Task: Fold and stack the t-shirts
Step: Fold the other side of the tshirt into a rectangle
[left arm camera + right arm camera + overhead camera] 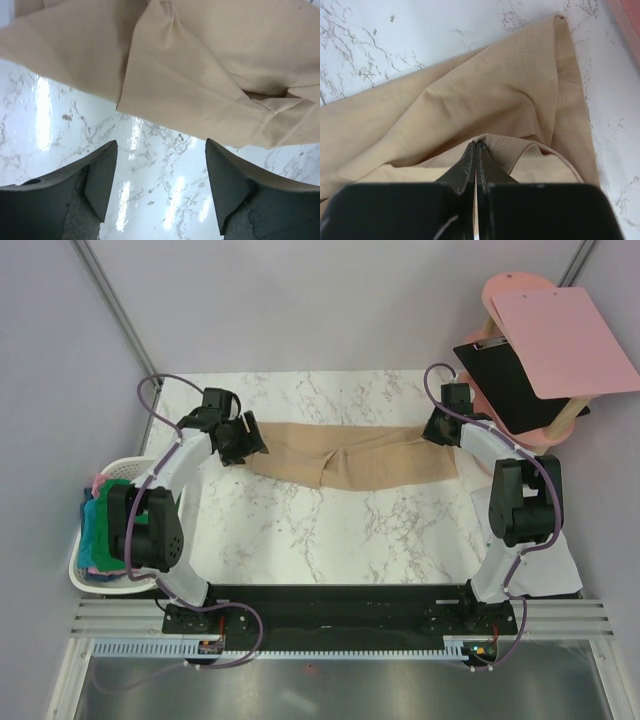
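Observation:
A tan t-shirt (350, 460) lies crumpled in a long band across the back of the marble table. My left gripper (250, 443) is open and empty at the shirt's left end. In the left wrist view the left gripper (161, 145) hovers over bare marble, with the tan t-shirt (200, 75) just beyond its fingertips. My right gripper (437, 429) is at the shirt's right end. In the right wrist view the right gripper (476, 146) is shut on a raised fold of the tan t-shirt (470, 95) near a stitched hem. Green, teal-blue and pink t-shirts (98, 525) lie heaped in the basket.
A white slatted laundry basket (122, 466) stands off the table's left edge. At the back right a pink stool (510, 290) carries a pink board (565, 340) and a black clipboard (505, 380), close to my right arm. White cloth (550, 575) lies by the right base.

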`<state>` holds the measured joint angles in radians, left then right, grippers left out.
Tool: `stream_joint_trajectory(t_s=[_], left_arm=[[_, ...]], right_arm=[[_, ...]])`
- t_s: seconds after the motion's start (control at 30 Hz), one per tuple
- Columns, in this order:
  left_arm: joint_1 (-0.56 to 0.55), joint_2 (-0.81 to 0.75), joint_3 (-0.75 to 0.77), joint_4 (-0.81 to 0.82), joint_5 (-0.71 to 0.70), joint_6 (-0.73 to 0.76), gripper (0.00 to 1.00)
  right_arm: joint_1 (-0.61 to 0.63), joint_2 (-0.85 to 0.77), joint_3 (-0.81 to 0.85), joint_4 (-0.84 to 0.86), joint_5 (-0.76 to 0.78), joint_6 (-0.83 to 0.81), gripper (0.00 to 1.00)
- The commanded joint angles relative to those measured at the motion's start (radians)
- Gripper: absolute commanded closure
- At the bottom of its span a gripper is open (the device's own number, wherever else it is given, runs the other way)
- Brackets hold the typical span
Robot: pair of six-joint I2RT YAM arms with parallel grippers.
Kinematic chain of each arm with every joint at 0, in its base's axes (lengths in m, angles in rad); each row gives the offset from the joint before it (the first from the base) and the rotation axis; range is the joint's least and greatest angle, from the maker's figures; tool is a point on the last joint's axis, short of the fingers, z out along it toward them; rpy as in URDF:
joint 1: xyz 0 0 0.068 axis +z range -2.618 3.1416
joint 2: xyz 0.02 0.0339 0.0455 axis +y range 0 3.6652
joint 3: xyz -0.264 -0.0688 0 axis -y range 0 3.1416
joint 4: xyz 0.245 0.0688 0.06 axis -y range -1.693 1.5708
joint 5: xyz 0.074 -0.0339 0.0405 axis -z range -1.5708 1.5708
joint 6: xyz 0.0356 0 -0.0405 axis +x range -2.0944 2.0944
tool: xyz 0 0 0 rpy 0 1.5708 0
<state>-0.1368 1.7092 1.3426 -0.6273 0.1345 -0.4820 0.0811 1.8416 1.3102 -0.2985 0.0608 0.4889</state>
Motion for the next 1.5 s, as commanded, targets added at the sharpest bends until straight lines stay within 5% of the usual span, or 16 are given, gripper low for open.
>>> stream_joint_trajectory(t_s=[0.0,0.5,0.6,0.7,0.73,1.3,1.33,1.4,1.47], left_arm=[[0.000,-0.085,-0.129,0.120,-0.015,-0.056,0.26],[0.002,0.115,-0.051,0.187,-0.064,-0.041,0.35],[0.002,0.128,-0.046,0.198,-0.052,-0.035,0.56],[0.002,0.112,-0.066,0.198,-0.047,-0.032,0.97],[0.002,0.096,-0.074,0.198,-0.056,-0.030,0.98],[0.002,-0.200,-0.151,-0.001,-0.072,-0.023,0.95],[0.002,-0.207,-0.149,-0.015,-0.058,-0.021,0.91],[0.002,-0.224,-0.163,-0.041,-0.036,-0.027,0.61],[0.002,-0.233,-0.190,-0.052,-0.033,-0.035,0.48]], right_arm=[[0.000,-0.027,0.032,0.030,-0.026,-0.009,1.00],[0.000,-0.019,-0.002,0.038,-0.044,-0.007,1.00],[0.000,-0.018,-0.003,0.038,-0.047,-0.007,1.00],[0.000,-0.019,-0.005,0.038,-0.047,-0.007,1.00],[0.002,-0.021,-0.006,0.036,-0.049,-0.009,1.00],[0.000,-0.059,-0.023,0.036,-0.059,-0.006,1.00],[0.002,-0.062,-0.023,0.036,-0.059,-0.006,1.00],[0.000,-0.071,-0.032,0.036,-0.058,-0.004,1.00],[0.000,-0.079,-0.037,0.035,-0.058,-0.007,1.00]])
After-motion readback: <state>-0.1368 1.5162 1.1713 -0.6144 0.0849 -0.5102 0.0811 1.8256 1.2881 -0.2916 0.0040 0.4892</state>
